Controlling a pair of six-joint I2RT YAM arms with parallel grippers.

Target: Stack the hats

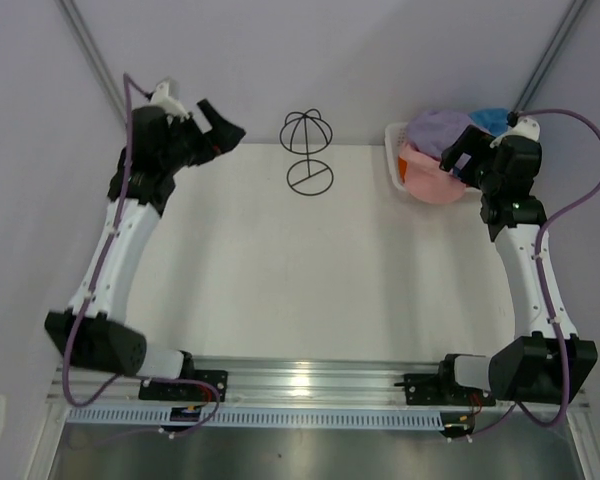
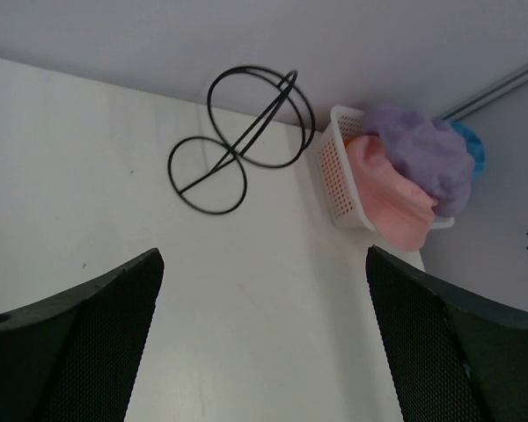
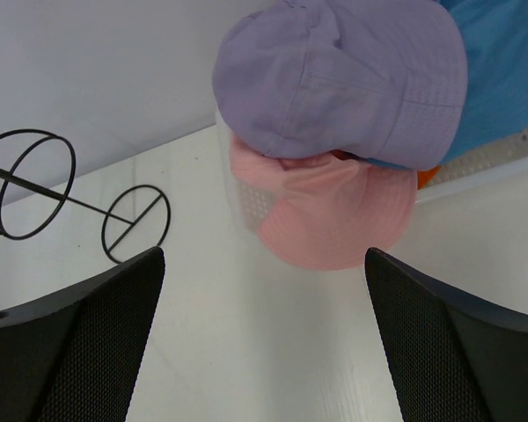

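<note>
Four hats lie piled in a white mesh basket (image 1: 394, 160) at the table's far right. The lavender hat (image 1: 435, 130) is on top, the pink hat (image 1: 425, 182) hangs over the basket's front and the blue hat (image 1: 492, 118) is behind. In the right wrist view the lavender hat (image 3: 343, 79) covers the pink hat (image 3: 334, 220), the blue hat (image 3: 502, 79) and a sliver of the orange hat (image 3: 427, 176). My right gripper (image 1: 458, 160) is open and empty, just above the pile. My left gripper (image 1: 223, 120) is open and empty at the far left, raised off the table.
A thin black wire dome-shaped stand (image 1: 308, 150) is at the table's far middle; it also shows in the left wrist view (image 2: 242, 136) and the right wrist view (image 3: 70, 193). Walls close in the table on three sides.
</note>
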